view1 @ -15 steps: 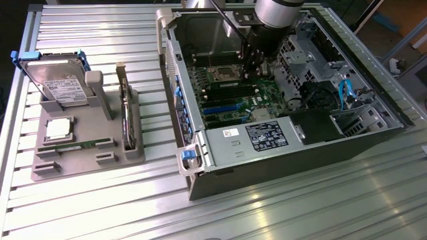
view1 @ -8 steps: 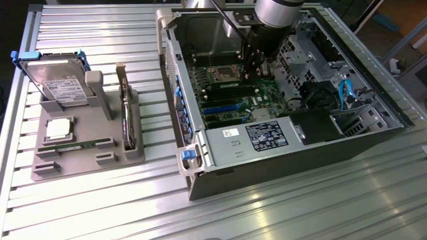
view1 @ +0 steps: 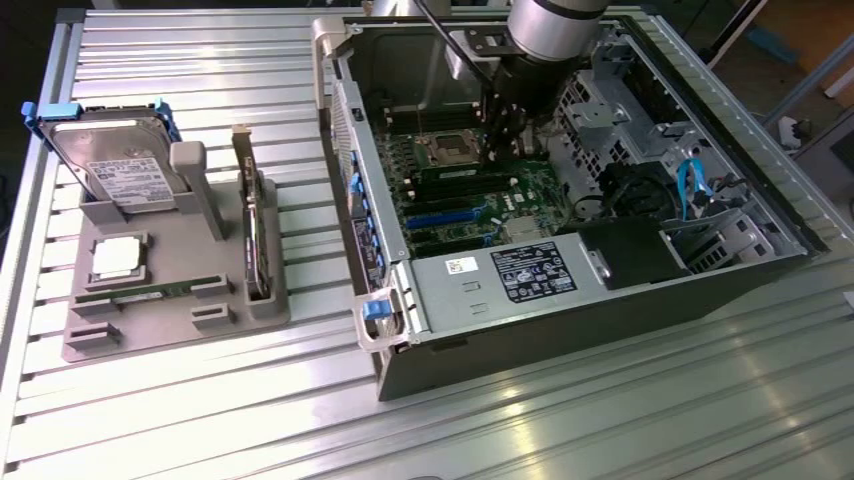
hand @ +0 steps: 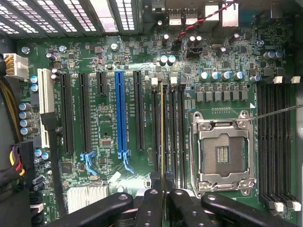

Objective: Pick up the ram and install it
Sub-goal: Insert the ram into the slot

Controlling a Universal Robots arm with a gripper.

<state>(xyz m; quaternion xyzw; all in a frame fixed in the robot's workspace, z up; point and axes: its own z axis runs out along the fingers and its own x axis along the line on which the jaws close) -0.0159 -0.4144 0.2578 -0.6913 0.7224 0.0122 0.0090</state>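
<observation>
Black pincer (hand: 163, 182) clamps ram (hand: 163, 123) edge-on (thin), slots (hand: 154, 123) tight either side.

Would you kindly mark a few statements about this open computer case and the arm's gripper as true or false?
1. The gripper is inside the open black computer case. True.
2. It is shut on the thin green ram stick, which is seen edge-on along the black memory slots. True.
3. The silver hard drive with a blue frame sits inside the case. False: it stands in the grey holder, outside the case at the exterior view's left.
4. A cooler covers the metal-framed processor socket. False: the socket lies uncovered.
</observation>
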